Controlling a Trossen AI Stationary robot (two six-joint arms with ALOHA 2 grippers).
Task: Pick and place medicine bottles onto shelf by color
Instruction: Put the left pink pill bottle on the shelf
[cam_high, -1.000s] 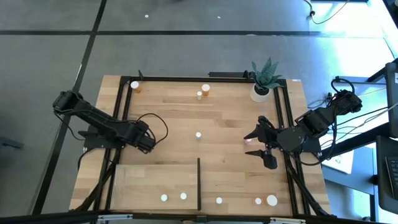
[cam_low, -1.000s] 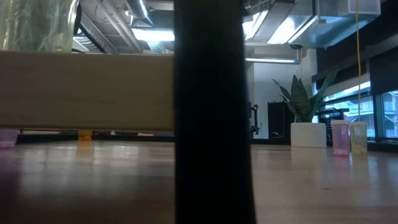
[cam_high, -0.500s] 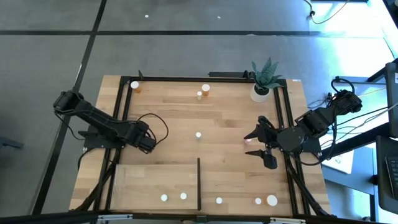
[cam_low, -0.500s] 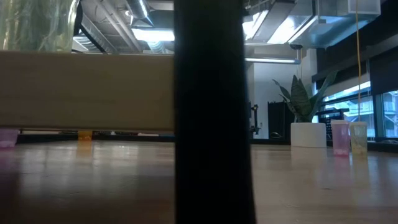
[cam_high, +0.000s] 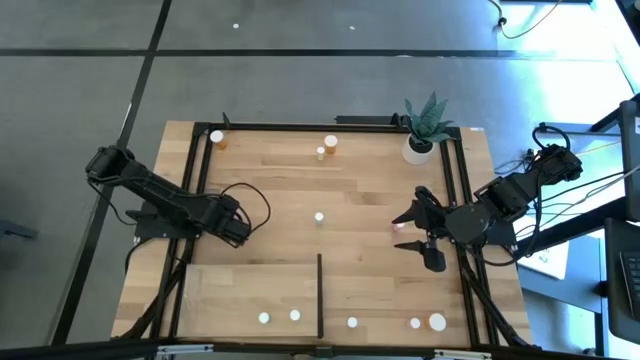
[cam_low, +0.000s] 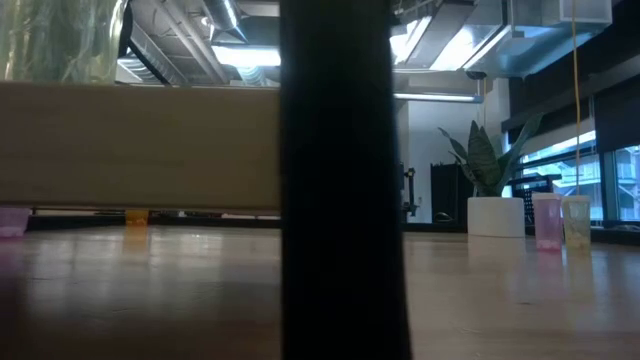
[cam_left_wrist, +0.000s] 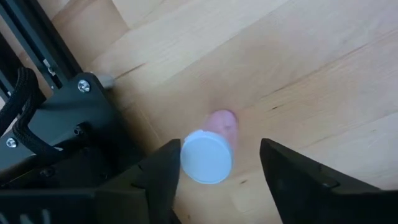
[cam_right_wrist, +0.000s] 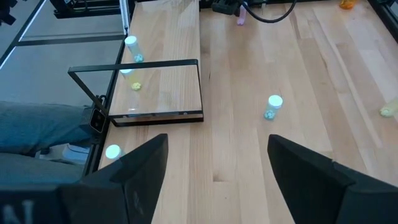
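Observation:
My left gripper (cam_high: 238, 226) points down at the table's left side, open around a small pink medicine bottle (cam_left_wrist: 222, 122) with a white cap (cam_left_wrist: 207, 157). The bottle stands upright on the wood between the two fingers. My right gripper (cam_high: 413, 228) hangs open above the table's right side, with another pink bottle (cam_high: 401, 226) below it. The shelf (cam_high: 250, 290), a pale wood panel with a black upright strip (cam_high: 320, 295), lies at the near left. Other bottles stand at the far edge (cam_high: 331, 142), mid-table (cam_high: 319, 216) and along the near edge (cam_high: 295, 315). My left gripper has one finger (cam_left_wrist: 163, 169) right against the rim of the cap (cam_left_wrist: 184, 155); I cannot tell whether it touches. The other finger (cam_left_wrist: 292, 174) stands clear of the bottle, with bare wood between. The fingers come from above.
A white pot with a spiky green plant (cam_high: 420, 140) stands at the far right corner. Black rails (cam_high: 200, 170) frame the tabletop. An orange bottle (cam_high: 217, 137) sits in the far left corner. Bare wood lies between the two grippers, around the mid-table bottle.

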